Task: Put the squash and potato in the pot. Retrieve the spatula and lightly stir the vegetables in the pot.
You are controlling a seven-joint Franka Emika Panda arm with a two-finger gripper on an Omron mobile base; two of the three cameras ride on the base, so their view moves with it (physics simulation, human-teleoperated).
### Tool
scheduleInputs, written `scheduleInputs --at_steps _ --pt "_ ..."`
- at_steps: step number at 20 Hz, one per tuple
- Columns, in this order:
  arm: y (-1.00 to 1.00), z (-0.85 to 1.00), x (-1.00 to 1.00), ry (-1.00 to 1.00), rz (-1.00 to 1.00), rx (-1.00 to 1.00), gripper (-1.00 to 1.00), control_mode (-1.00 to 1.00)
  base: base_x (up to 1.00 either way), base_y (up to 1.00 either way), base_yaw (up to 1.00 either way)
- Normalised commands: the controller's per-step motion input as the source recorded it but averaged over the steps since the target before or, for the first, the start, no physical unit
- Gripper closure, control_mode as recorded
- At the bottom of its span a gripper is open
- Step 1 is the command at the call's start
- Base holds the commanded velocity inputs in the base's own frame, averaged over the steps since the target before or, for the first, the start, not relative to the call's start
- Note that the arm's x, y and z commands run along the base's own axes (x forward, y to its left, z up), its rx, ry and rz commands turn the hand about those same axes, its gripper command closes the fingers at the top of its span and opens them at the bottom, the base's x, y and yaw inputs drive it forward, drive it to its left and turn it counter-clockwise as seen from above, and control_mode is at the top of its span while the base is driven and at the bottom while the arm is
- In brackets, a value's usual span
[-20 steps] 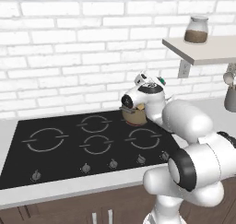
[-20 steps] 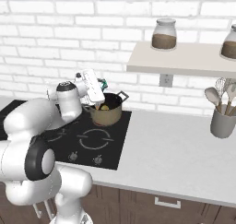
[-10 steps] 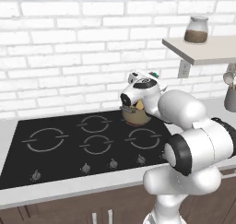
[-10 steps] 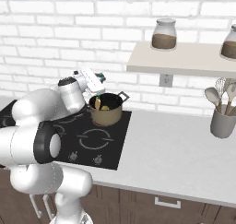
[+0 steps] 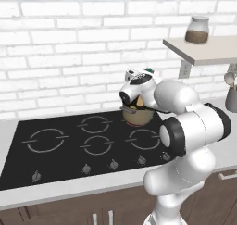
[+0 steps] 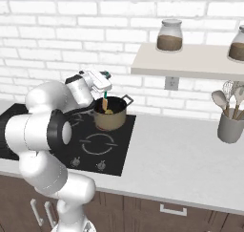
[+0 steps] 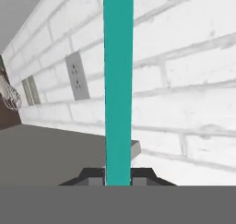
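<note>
The tan-brass pot (image 6: 111, 119) stands on the back right burner of the black cooktop (image 6: 107, 152). My gripper (image 6: 105, 91) hangs just above its mouth, shut on the spatula (image 6: 105, 103). The spatula's teal handle (image 7: 118, 80) rises between my two fingertips, and its tan blade dips into the pot. A yellow bit that looks like the squash (image 6: 110, 111) lies inside beside the blade. The potato is hidden inside the pot. In the left base view my hand (image 5: 137, 88) covers part of the pot's top.
The white brick wall stands close behind the pot, with an outlet (image 7: 76, 76) on it. A shelf (image 6: 190, 61) with jars hangs at the right, above a grey utensil cup (image 6: 230, 126) on the grey counter (image 6: 181, 154).
The hand has stayed over the pot with the spatula in it, shifting slightly to the left. The arm's elbow has risen and moved in toward the pot.
</note>
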Motion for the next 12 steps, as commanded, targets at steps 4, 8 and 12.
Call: scheduleInputs --at_steps 4,8,12 --pt "0.23 -0.31 0.04 0.04 0.03 -0.09 1.0 -1.0 0.0 0.0 0.0" --pt "0.11 -0.23 0.09 0.06 0.02 -0.05 1.0 -1.0 0.0 0.0 0.0" --pt "0.07 -0.35 0.15 0.04 0.03 -0.07 1.0 -1.0 0.0 0.0 0.0"
